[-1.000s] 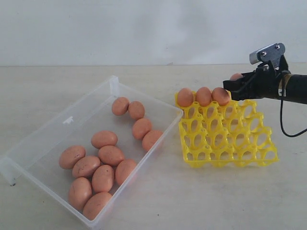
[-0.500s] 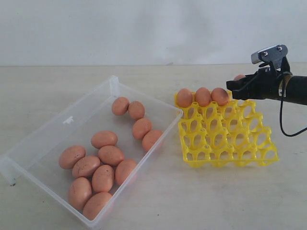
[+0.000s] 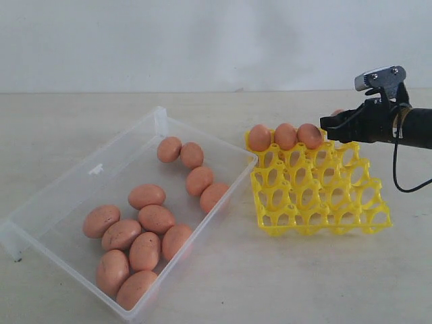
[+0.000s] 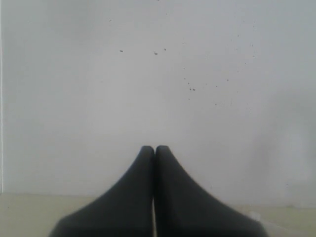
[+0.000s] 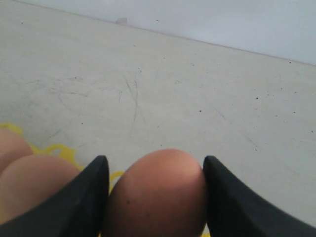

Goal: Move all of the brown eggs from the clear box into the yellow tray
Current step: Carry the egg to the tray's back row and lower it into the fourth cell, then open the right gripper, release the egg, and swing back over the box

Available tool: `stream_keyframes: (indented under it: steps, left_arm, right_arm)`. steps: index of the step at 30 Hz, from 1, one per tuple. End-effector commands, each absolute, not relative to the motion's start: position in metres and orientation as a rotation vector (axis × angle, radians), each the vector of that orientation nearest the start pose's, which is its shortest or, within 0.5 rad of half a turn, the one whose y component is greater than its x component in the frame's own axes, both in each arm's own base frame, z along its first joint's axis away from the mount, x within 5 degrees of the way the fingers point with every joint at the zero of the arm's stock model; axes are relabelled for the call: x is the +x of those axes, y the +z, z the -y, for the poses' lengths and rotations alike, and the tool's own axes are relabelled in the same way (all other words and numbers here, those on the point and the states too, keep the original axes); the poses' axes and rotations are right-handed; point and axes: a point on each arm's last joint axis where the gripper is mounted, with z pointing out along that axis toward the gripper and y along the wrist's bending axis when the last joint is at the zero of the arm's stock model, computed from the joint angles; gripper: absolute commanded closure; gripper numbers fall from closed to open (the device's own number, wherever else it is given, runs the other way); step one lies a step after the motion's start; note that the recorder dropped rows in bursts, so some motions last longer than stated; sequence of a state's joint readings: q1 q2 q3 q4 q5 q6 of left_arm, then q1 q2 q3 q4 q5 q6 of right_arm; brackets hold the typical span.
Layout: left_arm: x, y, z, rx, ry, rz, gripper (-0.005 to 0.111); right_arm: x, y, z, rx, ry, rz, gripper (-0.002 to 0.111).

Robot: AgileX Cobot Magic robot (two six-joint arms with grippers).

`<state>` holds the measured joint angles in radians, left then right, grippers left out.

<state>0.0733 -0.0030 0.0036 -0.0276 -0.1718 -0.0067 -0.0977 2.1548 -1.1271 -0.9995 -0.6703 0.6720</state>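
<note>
While L pincer [image 4: 154, 149] sits pressed together, R pincer [image 5: 155, 159] pinches brown egg [image 5: 157, 197] over yellow tray [image 3: 317, 202].

The box [image 3: 108, 179] of eggs [image 3: 156, 219] sits left of the tray [image 3: 317, 228], whose back row holds eggs.

brown eggs [image 3: 156, 219]: matt shells; brown egg [image 5: 155, 197] seen close up is smooth, faintly speckled. clear box [image 3: 94, 169]: transparent glossy plastic. yellow tray [image 3: 317, 202]: shiny moulded plastic. table [image 3: 270, 283]: matt, scuffed. right gripper [image 5: 155, 168] fingers [image 5: 84, 197]: black, smooth, matt.
</note>
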Motion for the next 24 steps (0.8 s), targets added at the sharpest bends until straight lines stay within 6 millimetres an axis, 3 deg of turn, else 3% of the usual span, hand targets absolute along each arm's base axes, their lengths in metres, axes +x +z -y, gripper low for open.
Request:
stream_keyframes:
  steps: [1,4,9,18,22,24]
  left_arm:
    - [0.053,0.230,-0.004,-0.071,0.033,-1.290,0.111]
    - [0.053,0.230,-0.004,-0.071,0.033,-1.295,0.111]
    - [0.053,0.230,-0.004,-0.071,0.033,-1.295,0.111]
    - [0.053,0.230,-0.004,-0.071,0.033,-1.295,0.111]
    - [0.053,0.230,-0.004,-0.071,0.033,-1.295,0.111]
    - [0.053,0.230,-0.004,-0.071,0.033,-1.295,0.111]
  right_arm:
    - [0.423,0.109,-0.007,-0.443,0.394,-1.991,0.067]
    - [0.423,0.109,-0.007,-0.443,0.394,-1.991,0.066]
    - [0.423,0.109,-0.007,-0.436,0.398,-1.993,0.047]
    - [0.423,0.110,-0.007,-0.430,0.400,-1.988,0.046]
    - [0.424,0.124,-0.009,-0.424,0.426,-1.917,0.046]
    - [0.424,0.141,-0.011,-0.427,0.455,-1.840,0.046]
